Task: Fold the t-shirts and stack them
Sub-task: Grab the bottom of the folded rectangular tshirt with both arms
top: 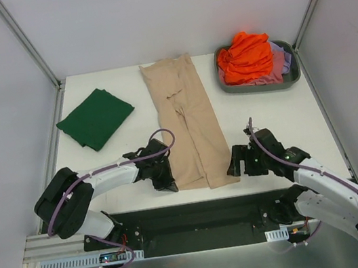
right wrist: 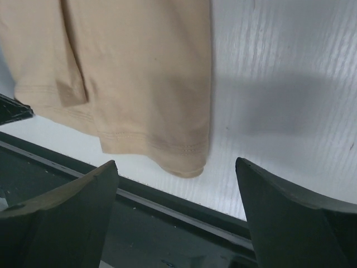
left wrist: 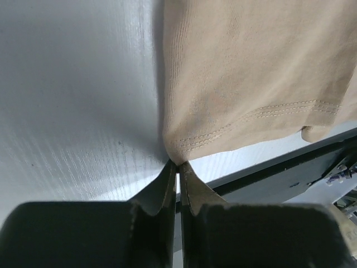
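A long beige t-shirt (top: 188,125) lies folded into a narrow strip down the middle of the white table (top: 120,154), its hem toward me. My left gripper (top: 170,183) is shut, its tips pinching the near-left hem corner of the beige t-shirt (left wrist: 251,67); the left wrist view shows the tips of that gripper (left wrist: 178,167) meeting on the cloth. My right gripper (top: 236,166) stands open just right of the near-right hem corner. In its wrist view the beige t-shirt (right wrist: 128,72) ends between the wide fingers of the gripper (right wrist: 176,162), untouched. A folded dark green t-shirt (top: 96,117) lies at the back left.
A grey tub (top: 260,84) at the back right holds a crumpled orange t-shirt (top: 245,57) with pink and lavender cloth (top: 281,58) under it. The table's near edge and a black rail (top: 199,213) run just below both grippers. Grey walls close in the sides.
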